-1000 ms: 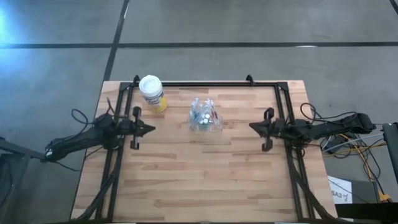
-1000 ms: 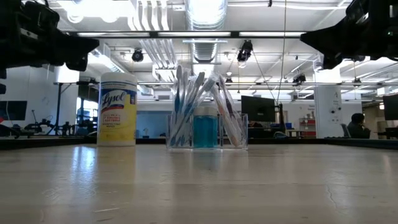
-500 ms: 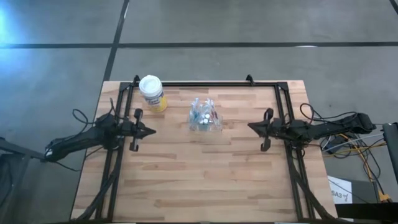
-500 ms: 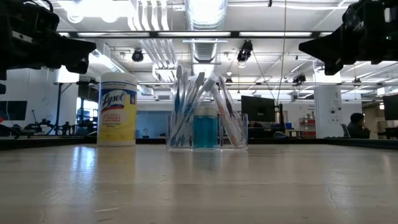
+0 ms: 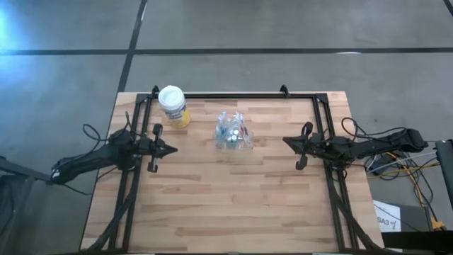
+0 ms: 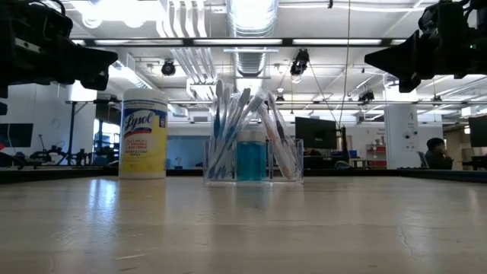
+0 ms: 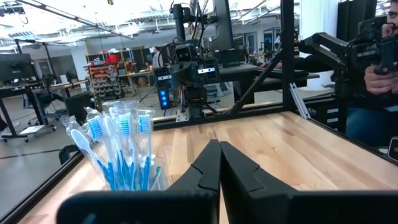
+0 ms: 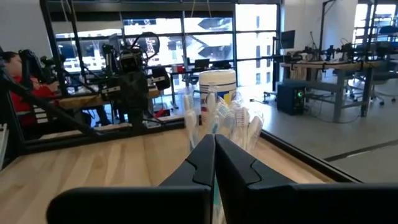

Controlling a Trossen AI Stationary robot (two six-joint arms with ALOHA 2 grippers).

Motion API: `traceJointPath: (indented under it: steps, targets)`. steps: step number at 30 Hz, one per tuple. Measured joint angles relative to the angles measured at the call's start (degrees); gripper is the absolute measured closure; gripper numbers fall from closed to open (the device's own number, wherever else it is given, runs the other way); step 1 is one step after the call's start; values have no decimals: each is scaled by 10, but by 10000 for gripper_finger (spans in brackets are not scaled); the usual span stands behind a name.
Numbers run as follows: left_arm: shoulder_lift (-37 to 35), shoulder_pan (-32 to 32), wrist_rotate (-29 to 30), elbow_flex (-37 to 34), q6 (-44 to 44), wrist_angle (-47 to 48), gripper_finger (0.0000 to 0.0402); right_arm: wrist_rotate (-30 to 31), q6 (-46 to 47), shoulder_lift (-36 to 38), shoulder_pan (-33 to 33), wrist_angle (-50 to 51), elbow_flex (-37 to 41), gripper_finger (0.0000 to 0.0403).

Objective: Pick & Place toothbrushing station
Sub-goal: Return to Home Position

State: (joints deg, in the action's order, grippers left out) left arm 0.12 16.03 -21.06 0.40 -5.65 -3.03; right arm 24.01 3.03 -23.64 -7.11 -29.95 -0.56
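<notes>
Right gripper [image 5: 286,141] nudged inward, left gripper [image 5: 173,149] parked, jaws closed, empty

Only clean read: "Lysol" in blue script on the label of the yellow canister [image 6: 144,133], low view. The finer lines under the logo were too small to read. The white sheet [image 5: 391,221] off the table's right edge carried dark characters, not legible.

Toothbrushing station [image 5: 233,134] right of canister [image 5: 173,105], on table [image 5: 226,202]

the clear toothbrushing station [image 5: 234,135] stands upright mid-table toward the far edge, its toothbrushes [image 6: 242,131] bristles up.
</notes>
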Motion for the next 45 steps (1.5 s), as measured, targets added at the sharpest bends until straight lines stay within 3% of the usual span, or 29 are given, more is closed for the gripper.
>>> traceJointPath:
  steps: [45]
  targets:
    - [0, 0, 1, -1, 18, -4, 392, 1, 13, -1, 0, 1, 0, 394]
